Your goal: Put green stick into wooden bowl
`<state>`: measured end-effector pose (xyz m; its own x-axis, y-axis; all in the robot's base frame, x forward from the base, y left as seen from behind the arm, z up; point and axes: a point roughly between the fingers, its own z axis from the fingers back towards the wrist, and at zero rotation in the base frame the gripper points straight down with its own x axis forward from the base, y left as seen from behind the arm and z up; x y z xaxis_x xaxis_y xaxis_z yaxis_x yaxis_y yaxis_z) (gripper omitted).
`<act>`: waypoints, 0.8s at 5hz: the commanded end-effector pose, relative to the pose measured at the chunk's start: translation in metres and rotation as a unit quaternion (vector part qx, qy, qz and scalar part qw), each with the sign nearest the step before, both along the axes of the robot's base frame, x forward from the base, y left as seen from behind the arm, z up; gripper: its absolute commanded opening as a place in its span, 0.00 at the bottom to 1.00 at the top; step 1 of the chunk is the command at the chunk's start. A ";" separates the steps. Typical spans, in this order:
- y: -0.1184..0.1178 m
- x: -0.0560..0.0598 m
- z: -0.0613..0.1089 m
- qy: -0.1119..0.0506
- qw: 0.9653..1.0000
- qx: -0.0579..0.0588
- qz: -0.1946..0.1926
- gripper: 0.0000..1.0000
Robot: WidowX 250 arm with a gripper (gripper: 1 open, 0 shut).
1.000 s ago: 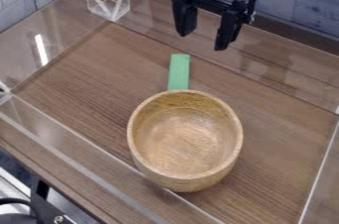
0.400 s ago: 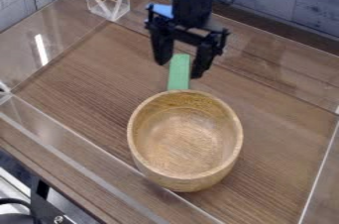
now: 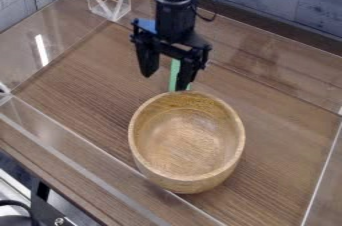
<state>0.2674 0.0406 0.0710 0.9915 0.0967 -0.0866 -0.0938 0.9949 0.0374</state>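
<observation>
The green stick (image 3: 178,74) lies flat on the wooden table just behind the wooden bowl (image 3: 187,139), its near end touching or almost touching the bowl's far rim. My gripper (image 3: 170,69) hangs by the stick with its right black finger over it and the left one off to its left, open and holding nothing. Most of the stick is hidden behind the gripper; only a green strip shows between the fingers. The bowl is empty and stands in the front middle of the table.
Clear acrylic walls (image 3: 40,50) fence the table on the left, front and right. A small clear stand (image 3: 107,3) sits at the back left corner. A grey wooden wall runs behind.
The gripper has travelled left and down from the back right, and now has its right finger over the green stick. Its fingers stayed open. Stick and bowl have not moved.
</observation>
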 end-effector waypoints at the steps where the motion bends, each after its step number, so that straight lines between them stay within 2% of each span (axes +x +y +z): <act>1: 0.004 0.005 0.012 -0.040 0.999 0.007 0.002 1.00; 4: 0.007 0.024 -0.004 -0.067 0.998 0.011 0.017 1.00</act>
<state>0.2837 0.0433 0.0539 0.9920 0.1258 -0.0027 -0.1256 0.9913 0.0382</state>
